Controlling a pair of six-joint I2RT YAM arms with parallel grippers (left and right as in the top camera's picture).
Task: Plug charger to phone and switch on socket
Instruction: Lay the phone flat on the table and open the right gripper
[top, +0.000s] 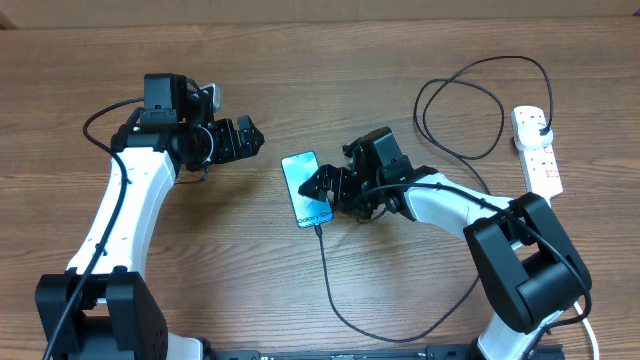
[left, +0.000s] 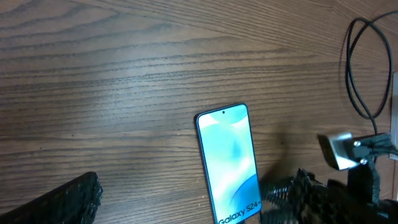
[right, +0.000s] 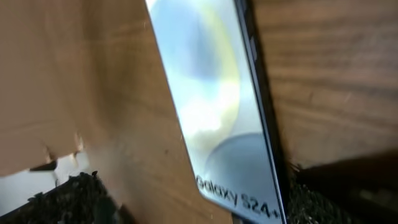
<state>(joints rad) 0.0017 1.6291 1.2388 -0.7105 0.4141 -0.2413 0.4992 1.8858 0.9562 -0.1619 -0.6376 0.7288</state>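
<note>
While straddling the "Galaxy" end of the slim blue-teal-screened smartphone (top: 304, 185), flat at mid-frame on the brown wooden tabletop (top: 330, 60), stands with right gripper (top: 322, 190) fingers apart, not clamped. Probably placed so to steady the spot where the long thin black charger cable (top: 324, 258) meets it. Hangs with left gripper (top: 248, 136) likewise spread at upper left, out of the way. Lies at far right: white elongated power strip (top: 537, 150), presumably awaiting its switch. Counted: one smartphone, one cable, one strip, two grippers.

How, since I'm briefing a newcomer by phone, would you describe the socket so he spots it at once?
Look along the right edge of the wooden table, past the right arm. There lies the socket, a long white strip with a white plug in its far end. Nothing else nearby is white with reddish switches; the cable beside it is thin and black.
</note>
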